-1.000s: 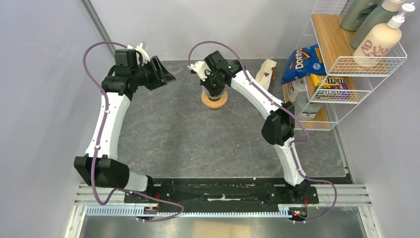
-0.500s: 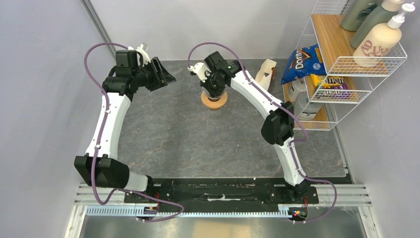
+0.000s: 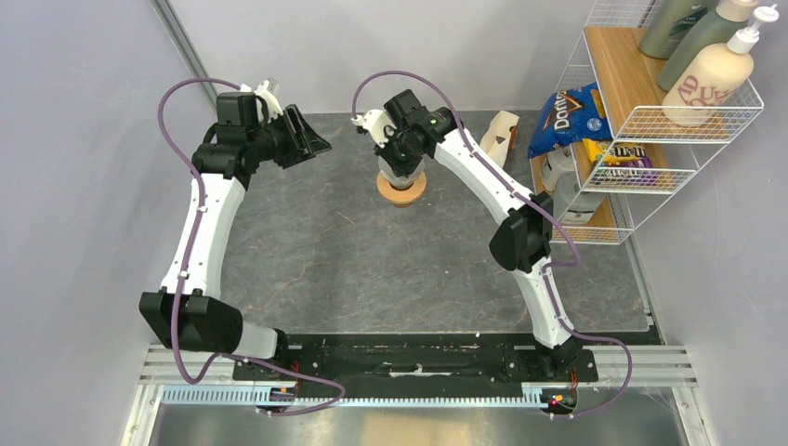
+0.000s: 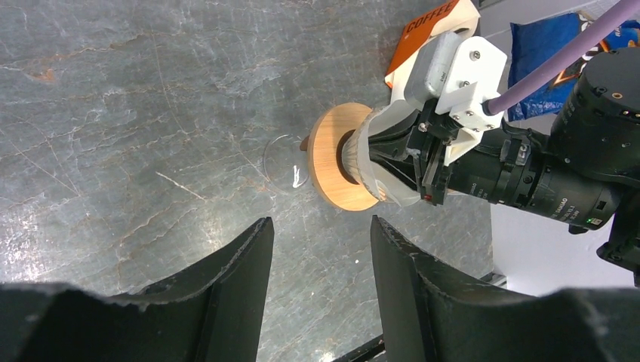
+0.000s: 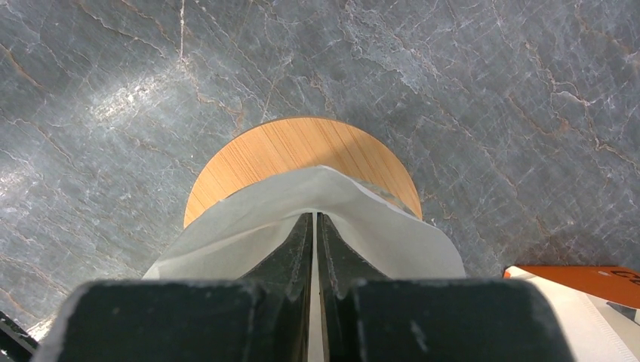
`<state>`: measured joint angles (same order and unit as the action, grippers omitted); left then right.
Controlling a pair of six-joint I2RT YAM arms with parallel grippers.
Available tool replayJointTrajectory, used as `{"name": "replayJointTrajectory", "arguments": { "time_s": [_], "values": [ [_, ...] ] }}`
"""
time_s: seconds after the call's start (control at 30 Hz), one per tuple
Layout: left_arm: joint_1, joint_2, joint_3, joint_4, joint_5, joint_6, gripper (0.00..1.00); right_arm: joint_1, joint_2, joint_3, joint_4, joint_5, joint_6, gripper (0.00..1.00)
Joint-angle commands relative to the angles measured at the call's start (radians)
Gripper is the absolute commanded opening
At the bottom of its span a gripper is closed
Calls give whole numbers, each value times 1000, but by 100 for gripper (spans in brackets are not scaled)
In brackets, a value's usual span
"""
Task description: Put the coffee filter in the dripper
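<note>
The dripper (image 3: 403, 190) stands at the back middle of the table, its wooden ring collar (image 5: 287, 147) facing up and its clear glass part (image 4: 285, 162) below the ring. The white coffee filter (image 5: 249, 219) sits opened in the ring's mouth and also shows in the left wrist view (image 4: 383, 124). My right gripper (image 3: 400, 165) points down into it, jaws shut with paper between them (image 5: 313, 220). My left gripper (image 3: 311, 142) is open and empty to the left, aimed at the dripper (image 4: 321, 234).
An orange and white filter box (image 3: 499, 135) lies behind and to the right of the dripper. A blue chip bag (image 3: 562, 116) leans on a wire shelf (image 3: 650, 121) with bottles and snacks at the right.
My right gripper has shifted slightly up over the dripper with the filter. The left arm has not moved.
</note>
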<state>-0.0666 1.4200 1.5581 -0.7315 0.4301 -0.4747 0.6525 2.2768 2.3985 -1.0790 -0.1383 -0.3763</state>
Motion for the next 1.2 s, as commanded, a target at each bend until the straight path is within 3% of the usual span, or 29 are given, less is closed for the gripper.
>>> {"name": "replayJointTrajectory", "arguments": {
  "time_s": [0.0, 0.43, 0.6, 0.77, 0.97, 1.17],
  "values": [
    [6, -1, 10, 50, 36, 24, 57, 1, -53, 58, -10, -12, 16, 11],
    [6, 13, 30, 82, 54, 68, 63, -1, -190, 63, 79, -22, 70, 11],
    [5, 47, 103, 16, 60, 148, 86, -17, -271, 23, 149, -33, 103, 12],
    [5, 84, 192, -75, 46, 259, 90, -60, -364, -46, 215, -55, 165, 13],
    [4, 140, 302, -181, -2, 329, 91, -120, -523, -214, 259, -64, 222, 16],
    [3, 191, 407, -249, -74, 403, 93, -189, -724, -539, 371, -97, 299, 20]
  ]
}}
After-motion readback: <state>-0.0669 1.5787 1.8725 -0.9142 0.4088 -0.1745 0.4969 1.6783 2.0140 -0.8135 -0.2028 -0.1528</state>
